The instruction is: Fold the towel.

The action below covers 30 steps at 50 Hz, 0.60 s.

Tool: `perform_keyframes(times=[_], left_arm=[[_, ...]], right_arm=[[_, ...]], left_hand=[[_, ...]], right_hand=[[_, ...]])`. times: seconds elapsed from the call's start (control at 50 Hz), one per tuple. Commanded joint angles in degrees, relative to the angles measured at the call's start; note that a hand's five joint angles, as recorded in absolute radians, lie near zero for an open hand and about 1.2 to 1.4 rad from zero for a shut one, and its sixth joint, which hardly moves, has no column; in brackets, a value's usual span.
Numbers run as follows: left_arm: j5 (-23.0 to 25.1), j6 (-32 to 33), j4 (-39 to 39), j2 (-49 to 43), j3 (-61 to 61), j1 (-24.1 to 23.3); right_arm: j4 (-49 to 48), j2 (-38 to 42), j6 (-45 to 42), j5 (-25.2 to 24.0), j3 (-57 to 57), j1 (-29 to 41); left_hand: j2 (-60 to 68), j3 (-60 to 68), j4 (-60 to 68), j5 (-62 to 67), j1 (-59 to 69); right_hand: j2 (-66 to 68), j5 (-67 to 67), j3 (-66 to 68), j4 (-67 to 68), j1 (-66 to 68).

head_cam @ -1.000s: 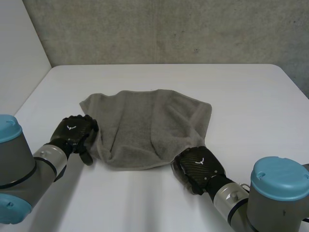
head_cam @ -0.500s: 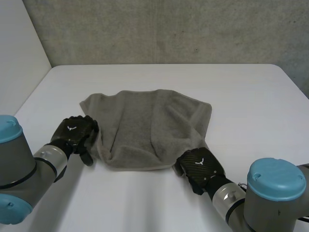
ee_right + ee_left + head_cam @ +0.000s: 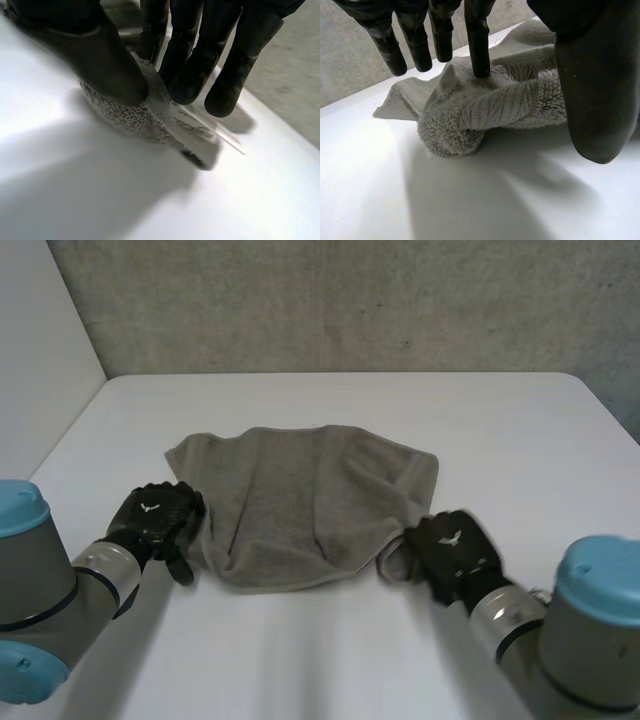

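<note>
Grey terry towel (image 3: 300, 510) lies rumpled at the middle of the white counter (image 3: 520, 430), well apart from the far edge and from both side edges. Its far side lies mostly flat. Its near side is bunched into soft folds, with a raised ridge running across it from the far right corner to the near side.

The left hand (image 3: 155, 520) sits at the towel's near left corner, on the side toward the counter's left edge. In the left wrist view the cloth there is gathered into a thick roll; one finger presses down into the top of the roll and the thumb stands on its other side, so the hand pinches the towel.

The right hand (image 3: 452, 548) is at the towel's near right corner, toward the counter's near edge. In the right wrist view the thumb and curled fingers clamp that corner, which rises just off the counter. A white label (image 3: 197, 125) shows on the cloth below the fingertips.

A concrete wall (image 3: 350, 300) stands behind the counter's far edge.
</note>
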Motion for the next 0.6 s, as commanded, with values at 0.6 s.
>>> perform_keyframes(times=[0.6], left_arm=[[0.1, 0.0, 5.2, 0.0, 0.1, 0.8]], right_arm=[[1.6, -0.7, -12.0, -2.7, -2.7, -18.6]], left_hand=[[-3.0, -3.3, -3.5, -1.4, -3.2]], right_hand=[[5.8, 4.6, 3.3, 3.4, 5.2]])
